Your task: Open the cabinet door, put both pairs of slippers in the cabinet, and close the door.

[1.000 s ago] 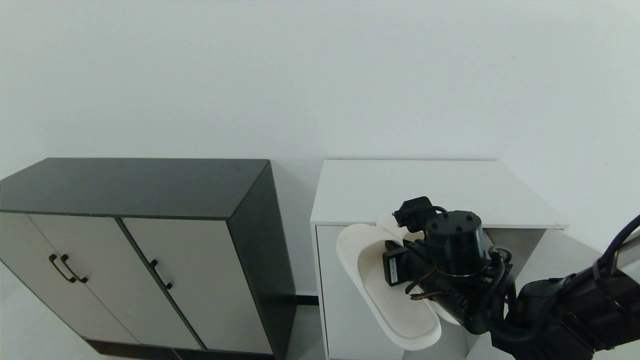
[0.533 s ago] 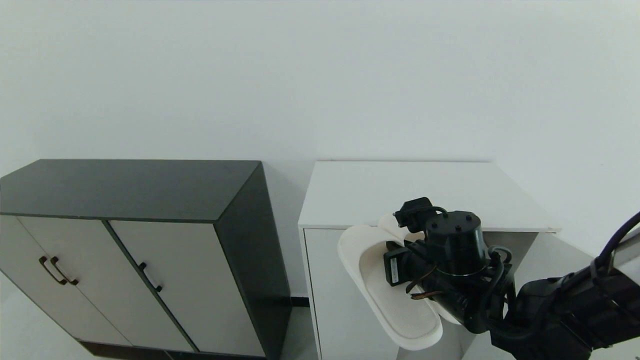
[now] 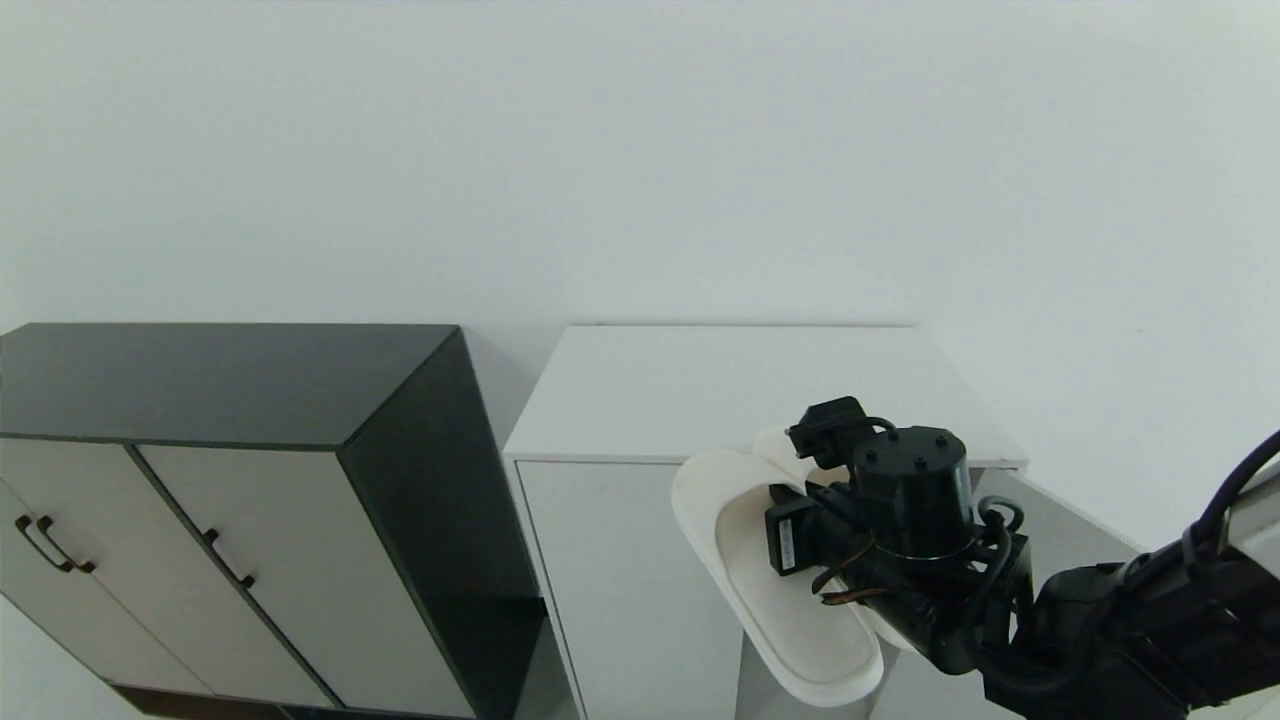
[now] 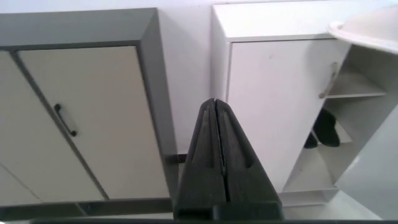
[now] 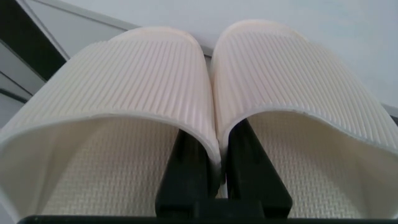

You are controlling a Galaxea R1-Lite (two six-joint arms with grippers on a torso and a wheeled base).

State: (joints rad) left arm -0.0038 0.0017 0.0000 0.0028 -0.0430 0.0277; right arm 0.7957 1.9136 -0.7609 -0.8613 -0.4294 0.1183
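A: Where are the slippers point(image 3: 790, 610) just now?

B: Off the floor, in the right pincer point(image 5: 219, 167). They hang tilted in the air, near the front of the white cabinet point(image 3: 720, 385).

A: Why both in one grip?

B: One finger goes under each strap, and the two press the adjoining side walls together. The pair then travels as one piece, which I judge saves a second trip.

A: What are they made of?

B: Cream foam or soft rubber, by the look. The straps are ribbed, the footbeds pebbled and the edges thick and rounded. They should give under the squeeze, and they could slide out if the hold slackens.

A: And the cabinet?

B: Plain white board with a flat top and square corners. Its left door point(image 4: 273, 112) is shut and has a pale bar handle. The right half stands open and shows shelves point(image 4: 356, 92). A dark pair point(image 4: 326, 130) lies low inside, too small to say what it is.

A: So the opening is done?

B: It seems so, though the cream pair has yet to go in.

A: The other arm?

B: The left pincer point(image 4: 216, 137) is pressed closed on nothing. It faces the gap between the two cabinets, well apart from the slippers.

A: Two cabinets?

B: A black cabinet point(image 3: 220, 380) stands to the left. Its top and sides are matt and dark, and its pale doors have slim dark handles and are all shut.
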